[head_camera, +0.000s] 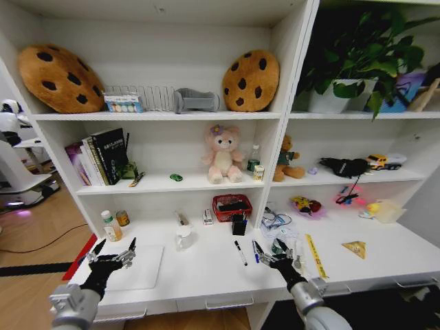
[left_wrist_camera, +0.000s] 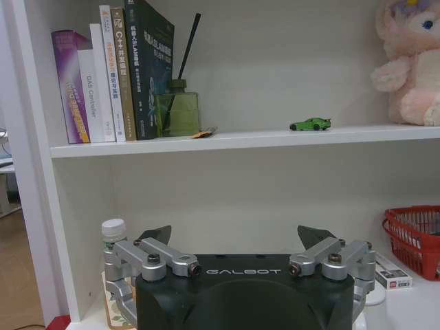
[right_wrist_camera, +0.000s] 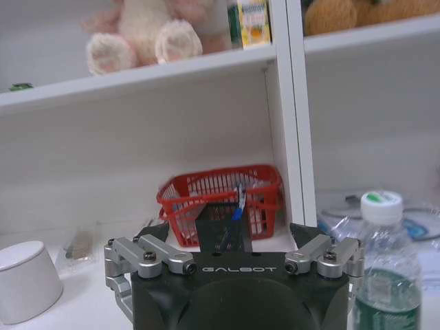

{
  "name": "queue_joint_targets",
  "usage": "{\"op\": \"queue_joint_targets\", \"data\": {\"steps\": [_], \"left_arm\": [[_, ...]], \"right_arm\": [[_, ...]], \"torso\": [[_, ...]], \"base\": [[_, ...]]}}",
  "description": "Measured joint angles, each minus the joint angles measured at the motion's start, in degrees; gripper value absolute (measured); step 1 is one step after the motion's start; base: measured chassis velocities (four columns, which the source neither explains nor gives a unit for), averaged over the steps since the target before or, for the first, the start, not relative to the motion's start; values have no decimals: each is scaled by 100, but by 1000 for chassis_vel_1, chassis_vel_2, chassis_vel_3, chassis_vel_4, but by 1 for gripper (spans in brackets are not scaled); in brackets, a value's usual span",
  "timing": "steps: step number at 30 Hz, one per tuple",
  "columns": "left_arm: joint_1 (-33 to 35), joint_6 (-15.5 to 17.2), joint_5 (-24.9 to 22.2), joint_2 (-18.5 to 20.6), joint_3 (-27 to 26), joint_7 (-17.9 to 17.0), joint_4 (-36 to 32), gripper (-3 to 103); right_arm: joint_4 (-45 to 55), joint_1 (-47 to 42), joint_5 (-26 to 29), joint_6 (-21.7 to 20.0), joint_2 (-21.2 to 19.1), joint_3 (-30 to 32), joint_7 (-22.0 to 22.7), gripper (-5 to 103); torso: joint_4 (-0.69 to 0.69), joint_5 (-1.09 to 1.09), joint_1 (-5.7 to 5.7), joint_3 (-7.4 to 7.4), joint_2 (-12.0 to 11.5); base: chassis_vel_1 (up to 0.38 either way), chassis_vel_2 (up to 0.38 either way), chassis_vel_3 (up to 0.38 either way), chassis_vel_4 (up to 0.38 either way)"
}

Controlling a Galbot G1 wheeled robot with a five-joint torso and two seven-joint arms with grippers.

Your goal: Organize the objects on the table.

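**Both grippers spread wide, nothing grasped**

Head view: lower left of the frame, left gripper (head_camera: 113, 255) hovering over the silver laptop (head_camera: 137, 267) that lies flat on the table (head_camera: 206, 275); fingers splayed far apart, holding nothing. Lower centre-right, right gripper (head_camera: 282, 256) likewise spread wide and empty, well above the table and its small clutter. Black pen (head_camera: 240, 253) and blue pen (head_camera: 256, 251) lying side by side to the left of that gripper; yellow ruler (head_camera: 315, 256) to its right, running toward the front edge. Yellow triangular wedge (head_camera: 355, 249) farther right, apart from the ruler. Red basket (head_camera: 232, 207) at the back centre of the table. Green toy car (head_camera: 177, 177) up on the middle shelf, left of the pink plush toy (head_camera: 223, 155).

Left wrist view: bottom of the frame, left gripper (left_wrist_camera: 235, 237) with both fingertips (left_wrist_camera: 157, 234) far apart, bare wall between them, touching nothing. Upper right of centre, green toy car (left_wrist_camera: 311, 124) on the shelf board; upright books (left_wrist_camera: 113, 72) at upper left.

Right wrist view: bottom centre, right gripper (right_wrist_camera: 230, 237) released and wide, nothing clasped. Red basket (right_wrist_camera: 221, 199) beyond the gap; clear water bottle (right_wrist_camera: 382, 275) at lower right, just beside the right-hand finger, contact impossible to tell. White cup (right_wrist_camera: 24, 278) at lower left.
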Motion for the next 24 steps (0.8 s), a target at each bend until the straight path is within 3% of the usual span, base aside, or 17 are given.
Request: {"op": "queue_joint_targets", "data": {"steps": [1,2,5,7,11,15,19,21,24], "left_arm": [[72,-10,21,-2,-40,21,-42,100],[70,-10,27,-7,-40,19,-52,100],[64,-2,78,-73,1,5,-52,100],[97,-2,109,-125,20,6,-52,100],[216,-21,218,-178,32,42,-55,100],[225,-22,230,-177,35,44,-78,100],[221,-21,229,-193,29,45,-80,100],[236,-22,227,-215,-1,45,-77,100],[213,-25,218,-219,-11,41,-46,100]], "right_arm": [[-321,619,482,-601,-64,-410,488,98],[-490,894,778,-831,-107,-618,748,97],[-937,1443,1151,-1056,-157,-1072,1116,96],[-1162,1705,1192,-1124,-161,-1255,1179,94],[-1674,2376,1297,-1358,-130,-1633,1206,80],[-2190,3014,1426,-1529,-193,-2075,1153,77],[-2393,3287,1615,-1694,-265,-2356,1101,80],[-2508,3453,1682,-1774,-257,-2581,1136,91],[-2662,3596,1714,-1810,-197,-2735,1189,99]], "torso": [[4,1,0,0,0],[2,1,0,0,0],[0,0,0,0,0],[-1,0,0,0,0],[2,0,0,0,0],[2,0,0,0,0],[0,-2,0,0,-1],[1,-1,0,0,0],[0,-1,0,0,0]], "base": [[0,0,0,0],[0,0,0,0],[0,0,0,0],[0,0,0,0],[0,0,0,0],[0,0,0,0],[0,0,0,0],[0,0,0,0],[0,0,0,0]]}}
